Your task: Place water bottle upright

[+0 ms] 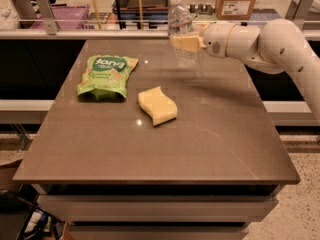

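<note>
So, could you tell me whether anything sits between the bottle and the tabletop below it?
Nothing visible does. The pincer holds the bottle upright over the far part of the table; the sponge and snack bag lie well apart from it.

A chunky white robot arm (280,44).
Its smooth plastic shell has round, fat parts and small dark dots; its pale yellow gripper (186,43) is at the clear plastic water bottle (181,19), by the brown table's (200,134) far edge.

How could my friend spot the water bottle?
Look at the big brown table, near its far edge. The robot's claw holds the water bottle upright there. It is clear with a white cap, unlike the green bag and yellow sponge.
</note>
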Controlling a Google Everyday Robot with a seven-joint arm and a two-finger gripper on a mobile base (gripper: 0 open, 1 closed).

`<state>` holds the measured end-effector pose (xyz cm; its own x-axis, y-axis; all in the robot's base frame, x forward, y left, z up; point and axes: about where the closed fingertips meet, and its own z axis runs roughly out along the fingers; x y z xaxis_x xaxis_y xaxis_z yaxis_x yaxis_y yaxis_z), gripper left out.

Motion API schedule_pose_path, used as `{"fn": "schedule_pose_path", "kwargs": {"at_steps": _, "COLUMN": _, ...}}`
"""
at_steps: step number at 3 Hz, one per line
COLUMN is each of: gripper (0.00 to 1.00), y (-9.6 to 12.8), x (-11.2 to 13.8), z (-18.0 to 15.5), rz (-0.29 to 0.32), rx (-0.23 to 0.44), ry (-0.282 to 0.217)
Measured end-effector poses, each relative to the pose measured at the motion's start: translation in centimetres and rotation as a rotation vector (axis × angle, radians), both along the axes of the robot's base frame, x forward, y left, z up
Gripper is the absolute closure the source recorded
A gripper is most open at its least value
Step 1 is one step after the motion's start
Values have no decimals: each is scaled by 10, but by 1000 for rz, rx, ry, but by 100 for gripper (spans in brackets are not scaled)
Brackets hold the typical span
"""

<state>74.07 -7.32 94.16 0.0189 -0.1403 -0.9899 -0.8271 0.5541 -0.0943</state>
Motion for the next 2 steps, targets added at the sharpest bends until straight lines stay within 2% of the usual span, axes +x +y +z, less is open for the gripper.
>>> {"fn": "schedule_pose_path", "kwargs": {"at_steps": 2, "gripper": 100, "y": -2, "x": 6, "z": -33, "rz": -2, "rx": 19, "ry": 44}}
